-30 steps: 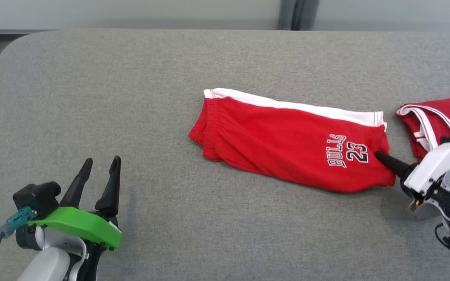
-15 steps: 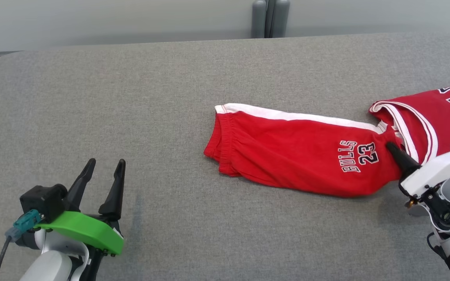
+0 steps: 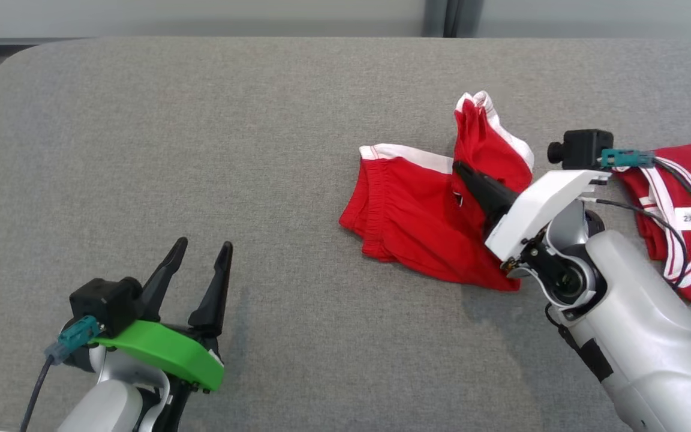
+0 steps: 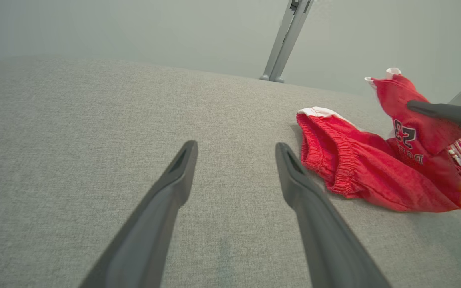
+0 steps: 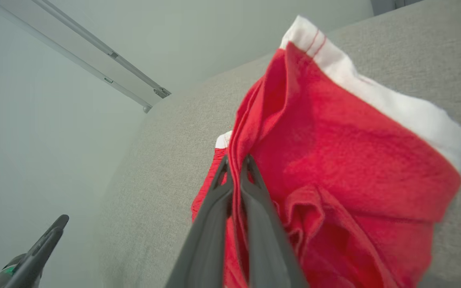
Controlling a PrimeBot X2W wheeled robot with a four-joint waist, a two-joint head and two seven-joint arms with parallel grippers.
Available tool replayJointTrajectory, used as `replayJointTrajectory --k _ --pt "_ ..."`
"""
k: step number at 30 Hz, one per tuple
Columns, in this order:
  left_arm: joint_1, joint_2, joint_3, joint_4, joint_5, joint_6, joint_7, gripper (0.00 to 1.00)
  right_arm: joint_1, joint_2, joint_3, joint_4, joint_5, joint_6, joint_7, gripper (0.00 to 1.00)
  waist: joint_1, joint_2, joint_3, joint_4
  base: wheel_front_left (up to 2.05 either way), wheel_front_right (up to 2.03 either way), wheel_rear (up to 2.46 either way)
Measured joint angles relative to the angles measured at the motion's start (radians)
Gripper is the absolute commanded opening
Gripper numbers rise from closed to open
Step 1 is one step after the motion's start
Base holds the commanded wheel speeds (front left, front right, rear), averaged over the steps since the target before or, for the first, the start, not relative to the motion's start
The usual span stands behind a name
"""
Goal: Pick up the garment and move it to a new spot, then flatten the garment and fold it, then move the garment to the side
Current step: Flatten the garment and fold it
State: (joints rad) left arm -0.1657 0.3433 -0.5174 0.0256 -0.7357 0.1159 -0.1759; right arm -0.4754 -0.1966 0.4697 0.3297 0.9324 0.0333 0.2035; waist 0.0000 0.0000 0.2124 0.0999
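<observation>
One garment, upper end pinched in right hand, rest lying leftward

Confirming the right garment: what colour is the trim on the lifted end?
White trim on the red shorts; clearest in the right wrist view.

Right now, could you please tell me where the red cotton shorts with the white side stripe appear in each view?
Head view: red cotton shorts, centre-right, one end raised.
Left wrist view: shorts at right edge.
Right wrist view: shorts at centre-right, pinched by the right gripper, jaws shut.
Shared landmark: white stripe on the raised end.
</observation>
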Motion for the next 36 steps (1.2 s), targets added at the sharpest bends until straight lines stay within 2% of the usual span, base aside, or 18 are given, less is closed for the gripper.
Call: replayJointTrajectory --k 4,13,24,26,27,36 --pt "-0.029 -0.01 -0.006 -0.01 0.004 0.0 0.008 1.0 0.0 0.022 0.026 0.031 -0.02 -0.027 0.009 0.0 0.0 0.0 0.021 0.032 0.0 0.0 0.0" --pt "-0.034 -0.009 0.013 0.007 0.005 0.0 0.008 1.0 -0.04 0.091 0.093 0.092 -0.07 -0.035 0.01 0.0 0.0 0.0 0.063 0.076 0.0 0.0 0.0" --pt "-0.041 -0.009 0.02 0.022 0.005 0.0 0.008 1.0 -0.089 0.105 0.155 0.153 -0.105 -0.034 0.01 0.0 0.0 0.0 0.057 0.064 0.0 0.0 0.0" --pt "-0.041 -0.009 0.026 0.027 0.005 0.0 0.007 1.0 -0.098 0.11 0.168 0.162 -0.106 -0.033 0.008 0.47 0.0001 0.0 0.055 0.06 0.0 0.0 0.0" --pt "-0.041 -0.008 0.026 0.027 0.005 0.0 0.007 1.0 -0.1 0.113 0.173 0.164 -0.107 -0.032 0.008 1.0 0.0 0.0 0.053 0.057 0.0 0.0 0.0" --pt "-0.039 0.013 0.058 0.036 0.004 0.0 0.006 1.0 -0.11 0.127 0.204 0.12 -0.103 0.02 -0.023 1.0 0.0 0.0 0.041 0.024 0.0 0.0 0.0"
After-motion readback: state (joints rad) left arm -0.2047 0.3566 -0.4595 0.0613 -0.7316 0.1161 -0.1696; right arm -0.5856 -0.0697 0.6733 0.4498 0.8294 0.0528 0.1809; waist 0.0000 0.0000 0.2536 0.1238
